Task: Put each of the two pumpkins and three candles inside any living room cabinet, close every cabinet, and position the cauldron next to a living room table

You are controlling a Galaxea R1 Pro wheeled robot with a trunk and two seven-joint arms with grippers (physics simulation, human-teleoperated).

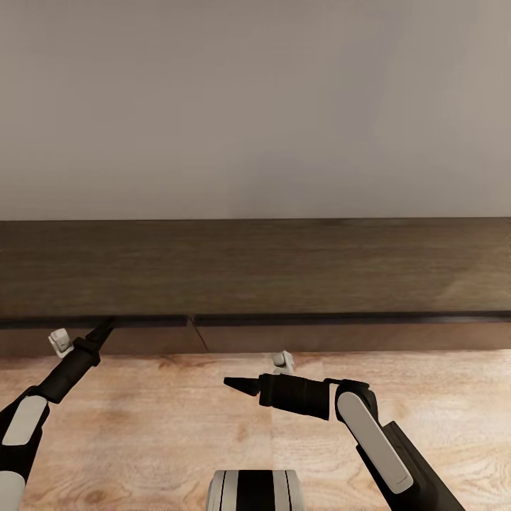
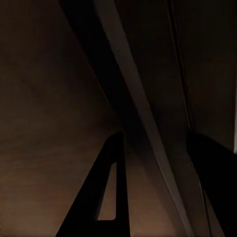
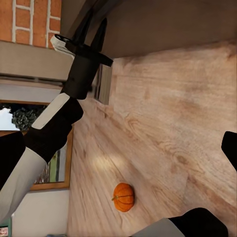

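Observation:
The long dark-brown cabinet point(image 1: 255, 273) runs along the wall in front of me. My left gripper point(image 1: 106, 328) reaches up to the top edge of its left front panel point(image 1: 142, 341). In the left wrist view the left gripper point(image 2: 154, 136) is open, one finger point(image 2: 106, 197) on either side of the panel's edge. My right gripper point(image 1: 238, 385) hovers over the floor, points left, looks open and holds nothing. In the right wrist view one orange pumpkin point(image 3: 123, 196) lies on the wood floor, and the left gripper point(image 3: 94, 27) touches the cabinet's edge. Candles, cauldron and table are out of view.
A plain beige wall point(image 1: 255, 106) rises behind the cabinet. Light plank floor point(image 1: 163, 426) lies between me and the cabinet. In the right wrist view a brick chimney point(image 3: 29, 19) and a glazed wooden door point(image 3: 54, 163) stand beyond the left arm. My base point(image 1: 255, 491) shows below.

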